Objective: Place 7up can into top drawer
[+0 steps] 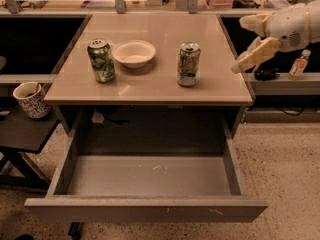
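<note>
Top drawer is pulled out, nearest. Behind, on bench: 7up can upright, right of white bowl & green can. Pincer hovers beside bench's right edge, fingers spread wide, holding nothing, not touching 7up can.

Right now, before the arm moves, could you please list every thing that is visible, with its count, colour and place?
7up can: one, silvery-white with green marks, upright on the table, right of the bowl.
green can: one, dark green, upright on the table, left of the bowl.
bowl: one, white, on the table between the two cans.
table: one, beige top.
top drawer: one, grey, pulled open below the tabletop.
mug: one, white with dark pattern, on a low dark surface at the left.
bottle: one, orange, on the ledge at the right.
pincer: one, cream, open, in the air right of the table, holding nothing.
</note>
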`<state>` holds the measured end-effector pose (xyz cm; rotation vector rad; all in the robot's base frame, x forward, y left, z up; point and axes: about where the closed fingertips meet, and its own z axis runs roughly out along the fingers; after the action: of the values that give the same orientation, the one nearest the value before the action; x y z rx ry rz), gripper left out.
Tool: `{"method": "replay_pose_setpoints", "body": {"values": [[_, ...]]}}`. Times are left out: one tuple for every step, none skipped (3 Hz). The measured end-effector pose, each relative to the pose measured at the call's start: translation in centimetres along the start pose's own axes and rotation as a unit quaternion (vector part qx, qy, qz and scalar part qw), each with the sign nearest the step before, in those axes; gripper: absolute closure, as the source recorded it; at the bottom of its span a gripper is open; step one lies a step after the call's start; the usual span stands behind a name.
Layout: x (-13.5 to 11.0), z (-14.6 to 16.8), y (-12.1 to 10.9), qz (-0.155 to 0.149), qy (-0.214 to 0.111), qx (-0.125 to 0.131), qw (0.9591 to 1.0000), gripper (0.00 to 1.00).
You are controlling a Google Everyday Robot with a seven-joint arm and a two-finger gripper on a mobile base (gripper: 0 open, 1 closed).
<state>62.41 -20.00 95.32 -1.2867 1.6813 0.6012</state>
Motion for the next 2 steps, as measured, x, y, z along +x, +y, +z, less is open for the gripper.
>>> {"method": "replay_pose_setpoints", "body": {"values": [[0.12, 0.21, -0.21, 0.002, -0.004, 0.000, 1.0000, 0.00], [0.58, 0.87, -0.58, 0.009, -0.004, 0.004, 0.9999, 0.00]]}}
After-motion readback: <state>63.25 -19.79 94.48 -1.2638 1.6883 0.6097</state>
